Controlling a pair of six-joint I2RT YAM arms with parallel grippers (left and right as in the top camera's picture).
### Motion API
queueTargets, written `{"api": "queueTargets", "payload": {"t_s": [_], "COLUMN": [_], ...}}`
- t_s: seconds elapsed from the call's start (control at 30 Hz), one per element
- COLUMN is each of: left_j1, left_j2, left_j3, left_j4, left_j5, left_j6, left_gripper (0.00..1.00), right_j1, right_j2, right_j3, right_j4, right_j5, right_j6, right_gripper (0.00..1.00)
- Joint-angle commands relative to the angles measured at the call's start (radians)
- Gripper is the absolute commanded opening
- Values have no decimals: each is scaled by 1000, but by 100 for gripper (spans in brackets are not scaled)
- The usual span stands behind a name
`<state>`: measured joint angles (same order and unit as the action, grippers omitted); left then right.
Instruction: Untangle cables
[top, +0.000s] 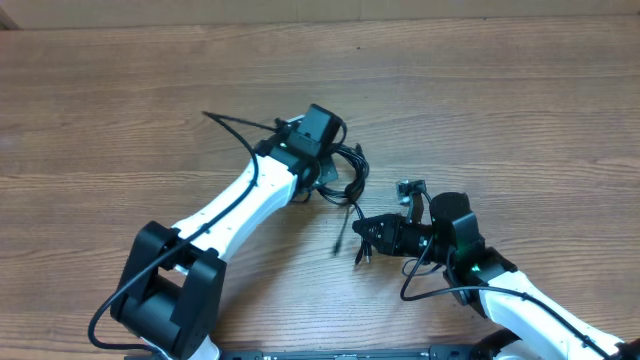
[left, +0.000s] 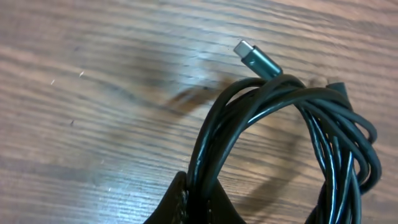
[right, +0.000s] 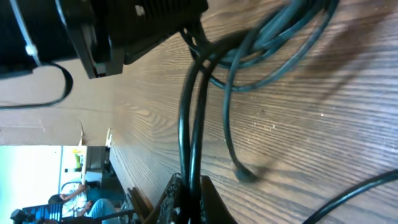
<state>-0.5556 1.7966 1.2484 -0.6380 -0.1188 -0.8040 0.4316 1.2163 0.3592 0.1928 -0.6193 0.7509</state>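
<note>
A bundle of thin black cables (top: 347, 176) is held looped above the wooden table near its middle. My left gripper (top: 328, 180) reaches in from the lower left. In the left wrist view it (left: 199, 200) is shut on several strands of the coil (left: 298, 124), and a silver plug (left: 250, 54) pokes out above the loops. My right gripper (top: 363, 232) sits just below and to the right of the bundle. The right wrist view shows it (right: 189, 194) shut on two cable strands (right: 189, 118) that run up to the tangle. Two loose cable ends (top: 340, 243) trail beside it.
The left arm's dark gripper body (right: 124, 25) hangs right over the tangle in the right wrist view. A loose plug end (right: 244, 176) dangles above the wooden table (top: 120, 120) near my right fingers. The table's far edge (top: 320, 22) runs along the top of the overhead view.
</note>
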Motion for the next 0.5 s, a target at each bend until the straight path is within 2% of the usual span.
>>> {"api": "queueTargets", "payload": {"t_s": [0.0, 0.17, 0.27, 0.47], "left_j1": [-31, -41, -38, -26], "left_j2": [6, 2, -7, -39], "left_j3": [21, 21, 21, 21], "left_j4": [8, 9, 14, 23], "left_j5": [-53, -54, -53, -41], "left_j6": [172, 241, 245, 74], "left_gripper": [4, 4, 4, 4], "right_j1": [-9, -9, -8, -5], "right_j2": [-18, -18, -18, -16], "right_j3": [101, 201, 205, 205], "right_j4": [-92, -308, -319, -319], "right_j5": [36, 212, 252, 196], "right_j6": [-87, -147, -147, -146], "right_gripper": [4, 4, 4, 7]}}
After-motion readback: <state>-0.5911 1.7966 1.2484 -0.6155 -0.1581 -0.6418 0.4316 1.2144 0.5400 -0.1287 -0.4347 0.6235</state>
